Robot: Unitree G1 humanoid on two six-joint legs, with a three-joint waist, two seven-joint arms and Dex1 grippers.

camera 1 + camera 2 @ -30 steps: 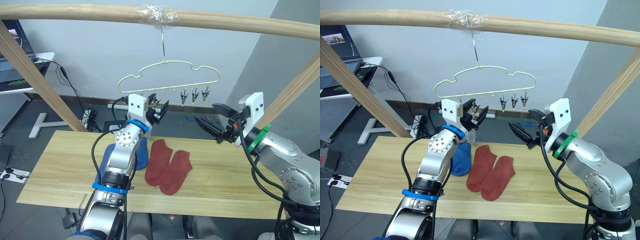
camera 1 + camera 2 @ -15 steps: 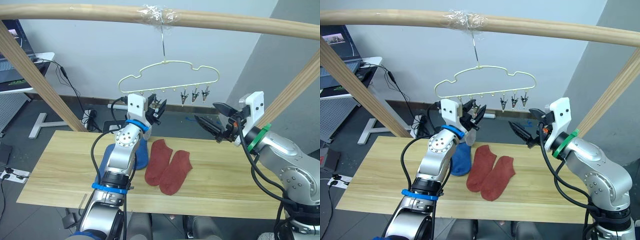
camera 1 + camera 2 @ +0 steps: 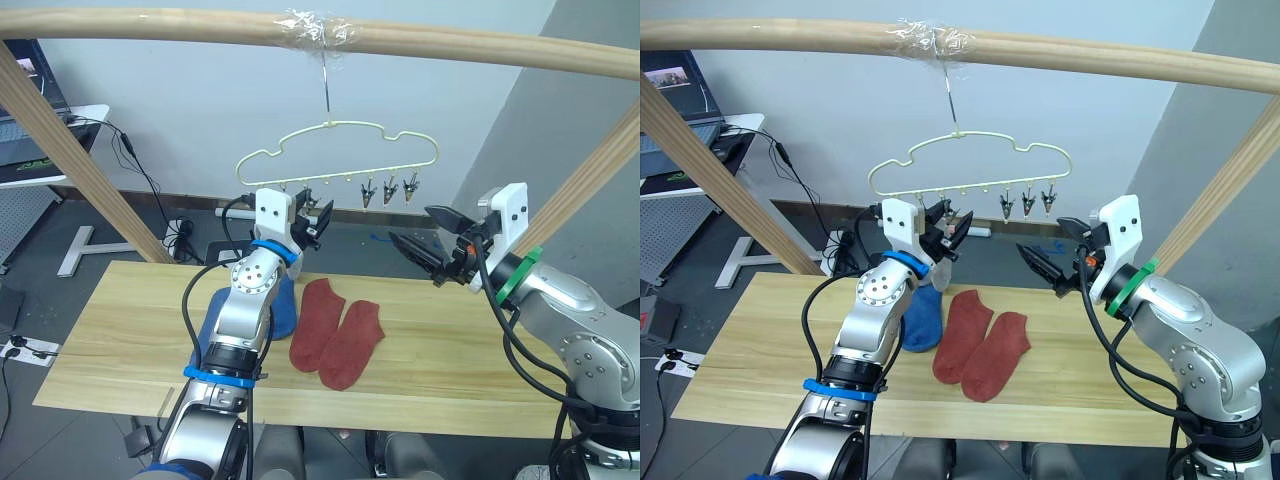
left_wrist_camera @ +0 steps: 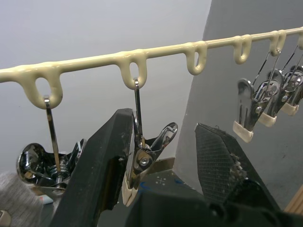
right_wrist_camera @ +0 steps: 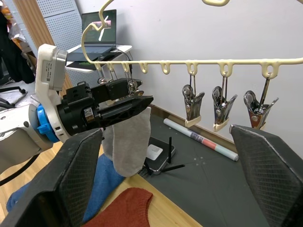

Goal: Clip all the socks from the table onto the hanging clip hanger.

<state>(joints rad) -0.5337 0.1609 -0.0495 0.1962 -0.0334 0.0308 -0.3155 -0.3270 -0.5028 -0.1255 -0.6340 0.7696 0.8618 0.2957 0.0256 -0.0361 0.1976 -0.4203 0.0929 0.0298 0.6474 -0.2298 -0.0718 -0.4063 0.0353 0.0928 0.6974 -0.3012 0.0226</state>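
Observation:
The pale yellow-green clip hanger (image 3: 340,125) hangs by its hook from the top pole, with a row of small metal clips (image 3: 390,190). My left gripper (image 3: 318,215) is raised to the clips on the hanger's left side and stands open around one clip (image 4: 142,156). A light grey sock (image 5: 128,142) hangs from the neighbouring clip, just under that gripper. My right gripper (image 3: 420,245) is open and empty, to the right of the hanger and below its clips. On the table (image 3: 120,320) lie two rust-red socks (image 3: 318,320) (image 3: 352,342), side by side. A blue sock (image 3: 283,310) is partly hidden behind my left arm.
A frame of round wooden poles surrounds the table: a top pole (image 3: 150,25) and slanted side poles (image 3: 70,150) (image 3: 590,180). Behind the table are cables on the floor (image 3: 180,230) and a desk with a laptop (image 3: 30,150) at far left.

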